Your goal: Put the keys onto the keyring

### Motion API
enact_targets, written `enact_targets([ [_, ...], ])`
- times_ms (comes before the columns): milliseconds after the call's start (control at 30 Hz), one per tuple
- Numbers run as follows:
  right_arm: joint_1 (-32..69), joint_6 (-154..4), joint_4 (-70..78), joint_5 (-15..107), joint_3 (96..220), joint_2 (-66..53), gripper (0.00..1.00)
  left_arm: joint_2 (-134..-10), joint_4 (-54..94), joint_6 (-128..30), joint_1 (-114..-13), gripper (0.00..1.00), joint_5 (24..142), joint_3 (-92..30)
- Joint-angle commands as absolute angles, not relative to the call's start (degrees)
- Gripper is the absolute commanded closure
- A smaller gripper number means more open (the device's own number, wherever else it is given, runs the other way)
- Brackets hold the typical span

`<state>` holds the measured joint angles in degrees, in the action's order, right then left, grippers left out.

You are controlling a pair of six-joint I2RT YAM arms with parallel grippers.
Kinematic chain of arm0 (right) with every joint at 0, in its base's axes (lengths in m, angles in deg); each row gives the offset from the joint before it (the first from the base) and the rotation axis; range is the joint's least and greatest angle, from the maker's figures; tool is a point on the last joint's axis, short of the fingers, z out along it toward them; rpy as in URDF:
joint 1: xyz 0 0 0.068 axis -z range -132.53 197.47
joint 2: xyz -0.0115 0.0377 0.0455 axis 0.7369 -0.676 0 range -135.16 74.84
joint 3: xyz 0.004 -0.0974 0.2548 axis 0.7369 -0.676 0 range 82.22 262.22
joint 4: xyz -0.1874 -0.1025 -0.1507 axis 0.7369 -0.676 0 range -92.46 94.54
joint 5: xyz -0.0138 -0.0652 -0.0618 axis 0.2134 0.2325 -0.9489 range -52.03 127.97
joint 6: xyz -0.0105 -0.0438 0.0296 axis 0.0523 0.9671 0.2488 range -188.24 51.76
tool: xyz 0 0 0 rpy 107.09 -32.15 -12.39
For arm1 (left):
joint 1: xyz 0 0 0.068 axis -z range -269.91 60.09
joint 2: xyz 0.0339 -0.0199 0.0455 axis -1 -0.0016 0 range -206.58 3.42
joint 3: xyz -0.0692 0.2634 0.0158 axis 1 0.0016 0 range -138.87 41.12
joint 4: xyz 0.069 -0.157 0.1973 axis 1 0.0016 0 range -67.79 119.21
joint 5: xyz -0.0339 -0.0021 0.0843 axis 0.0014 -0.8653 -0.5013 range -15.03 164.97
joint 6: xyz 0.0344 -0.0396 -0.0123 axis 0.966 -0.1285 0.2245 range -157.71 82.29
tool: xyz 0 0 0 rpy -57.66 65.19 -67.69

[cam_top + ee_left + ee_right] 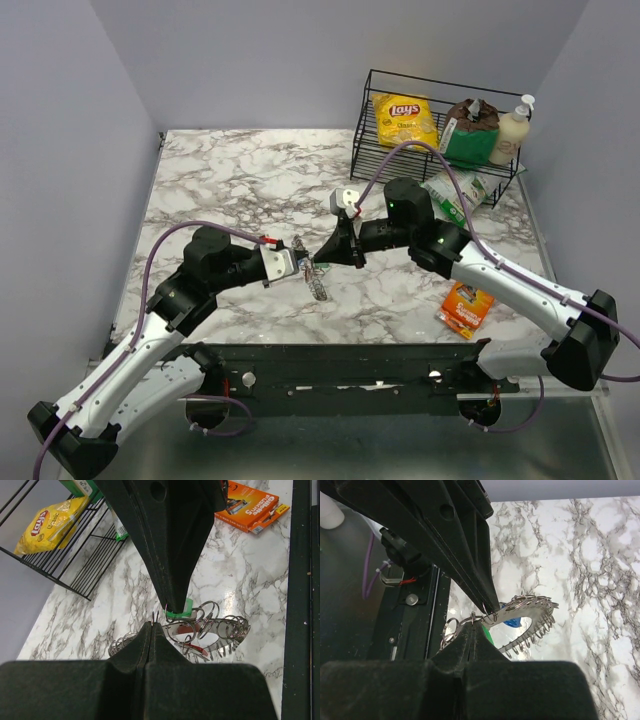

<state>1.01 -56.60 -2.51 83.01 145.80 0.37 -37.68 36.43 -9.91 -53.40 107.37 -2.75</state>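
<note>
A: Top view first. Where's the keyring?
B: Mid-frame. The keyring hangs just below the spot where both arms meet, over the marble surface. Left gripper comes in from the left, right gripper from the right, tips nearly touching. Fingers are together on both.
A: Other stuff?
B: Wire basket upper right w/ a yellow chip bag in it. Orange packet lower right, well apart from the keyring.
A: Left wrist view?
B: Left fingers at bottom centre, pressed together, w/ a thin wire loop of the keyring poking out at the tip. Right fingers come down from the top. The green key hangs just behind their tip, which pinches a thin wire loop. Red key under the keyring, right of centre.
A: Right wrist view?
B: Right fingers at bottom centre, pressed together, small loops at the tip. Left fingers reach in from upper left, tip on the toothed rim. Blue key shows thru the open centre. Keyring is tilted, mid-frame. It doesn't touch the surface.
</note>
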Motion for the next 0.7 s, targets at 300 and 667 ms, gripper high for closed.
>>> enact_targets([
  [300, 0.53, -56.28, -2.76, 81.30, 146.47, 0.49, 0.99, -36.48, 34.25, -9.58, -53.35, 1.00, 109.33, -2.64],
  [667, 0.53, -56.99, -1.53, 79.90, 146.21, 0.66, 0.99, -36.30, 34.96, -9.23, -53.43, 1.00, 110.56, -2.73],
])
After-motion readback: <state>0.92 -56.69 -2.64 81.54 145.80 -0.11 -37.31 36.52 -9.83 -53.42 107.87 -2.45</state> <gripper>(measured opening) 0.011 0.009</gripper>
